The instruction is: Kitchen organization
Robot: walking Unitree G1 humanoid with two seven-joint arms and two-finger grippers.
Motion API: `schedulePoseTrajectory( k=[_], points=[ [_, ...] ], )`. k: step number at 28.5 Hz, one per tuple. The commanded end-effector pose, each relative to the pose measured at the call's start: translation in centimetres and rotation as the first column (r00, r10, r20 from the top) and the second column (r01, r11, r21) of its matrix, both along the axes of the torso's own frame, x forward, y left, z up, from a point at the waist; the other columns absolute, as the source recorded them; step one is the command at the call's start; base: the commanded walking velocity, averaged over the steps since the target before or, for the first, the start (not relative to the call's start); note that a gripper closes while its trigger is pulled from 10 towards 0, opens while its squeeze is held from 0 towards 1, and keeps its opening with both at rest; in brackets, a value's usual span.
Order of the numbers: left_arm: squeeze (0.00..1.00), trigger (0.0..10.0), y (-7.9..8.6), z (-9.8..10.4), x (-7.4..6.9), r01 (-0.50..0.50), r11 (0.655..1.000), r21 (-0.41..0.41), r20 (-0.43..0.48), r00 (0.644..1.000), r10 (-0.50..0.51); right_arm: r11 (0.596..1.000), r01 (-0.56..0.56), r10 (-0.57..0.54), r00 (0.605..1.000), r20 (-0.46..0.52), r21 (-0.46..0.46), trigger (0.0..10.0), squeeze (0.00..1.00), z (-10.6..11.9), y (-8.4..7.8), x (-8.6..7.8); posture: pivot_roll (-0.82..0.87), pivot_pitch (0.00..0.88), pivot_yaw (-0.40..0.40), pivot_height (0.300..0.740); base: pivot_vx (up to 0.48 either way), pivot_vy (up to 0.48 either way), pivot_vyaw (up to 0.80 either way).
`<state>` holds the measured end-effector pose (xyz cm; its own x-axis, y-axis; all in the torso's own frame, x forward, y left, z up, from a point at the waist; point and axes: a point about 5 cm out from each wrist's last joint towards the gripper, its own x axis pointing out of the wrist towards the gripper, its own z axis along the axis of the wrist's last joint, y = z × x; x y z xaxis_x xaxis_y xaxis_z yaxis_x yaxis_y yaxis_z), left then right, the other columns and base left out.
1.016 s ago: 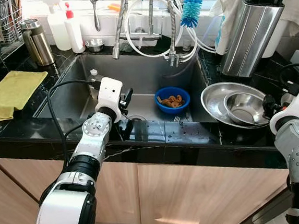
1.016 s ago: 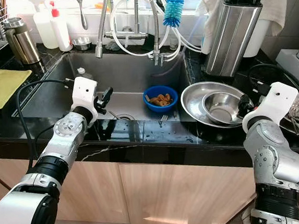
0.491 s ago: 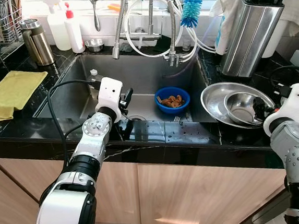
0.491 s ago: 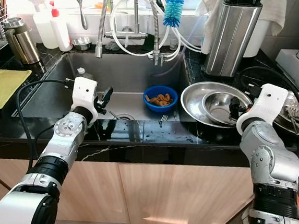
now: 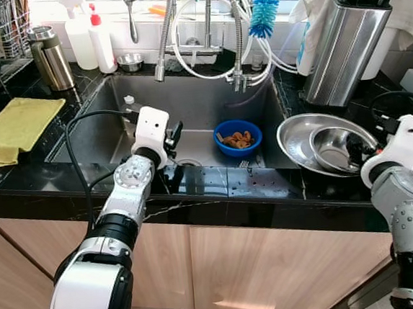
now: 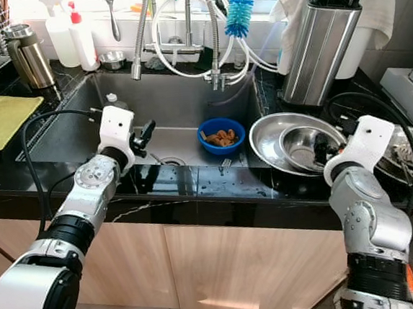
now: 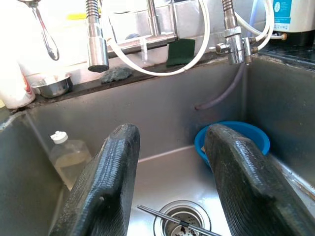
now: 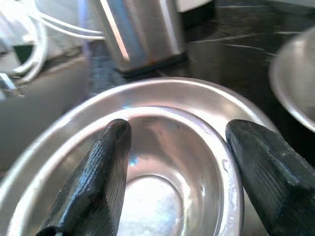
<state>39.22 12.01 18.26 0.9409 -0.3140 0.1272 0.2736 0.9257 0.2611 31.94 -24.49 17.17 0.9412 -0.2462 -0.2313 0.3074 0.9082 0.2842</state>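
1. Left eye view: left tool (image 5: pixel 172 137) over sink (image 5: pixel 107 98) near edge; blue bowl (image 5: pixel 238 137) w/ food on sink floor, right of it.
2. Left wrist view: fingers (image 7: pixel 103 187) spread wide, nothing betw.; drain (image 7: pixel 182 227) below.
3. Right wrist view: right tool (image 8: pixel 179 184) wide apart above small steel bowl (image 8: pixel 162 167), nested in big steel bowl (image 8: pixel 59 132) on table (image 8: pixel 236 44).
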Motion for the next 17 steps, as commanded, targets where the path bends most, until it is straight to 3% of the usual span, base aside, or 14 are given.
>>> schedulePoseTrajectory(
  k=[1, 17],
  points=[
    [0.00, 10.0, -0.15, 0.73, 0.08, 0.007, 1.000, 0.009, 0.033, 0.999, -0.008, 1.000, -0.023, 0.022, 0.999, 0.032, 0.007, 10.0, 0.00, 0.62, 0.43, 0.31, 0.07, 0.000, -0.088, 0.740, 0.000, 0.000, 0.00],
    [0.00, 10.0, -0.44, 0.81, 0.05, 0.019, 0.999, 0.029, 0.043, 0.999, -0.020, 1.000, -0.011, 0.010, 0.999, 0.042, 0.010, 10.0, 0.00, 0.77, 0.30, 0.03, 0.07, 0.000, -0.087, 0.740, 0.000, 0.000, 0.00]
  ],
)
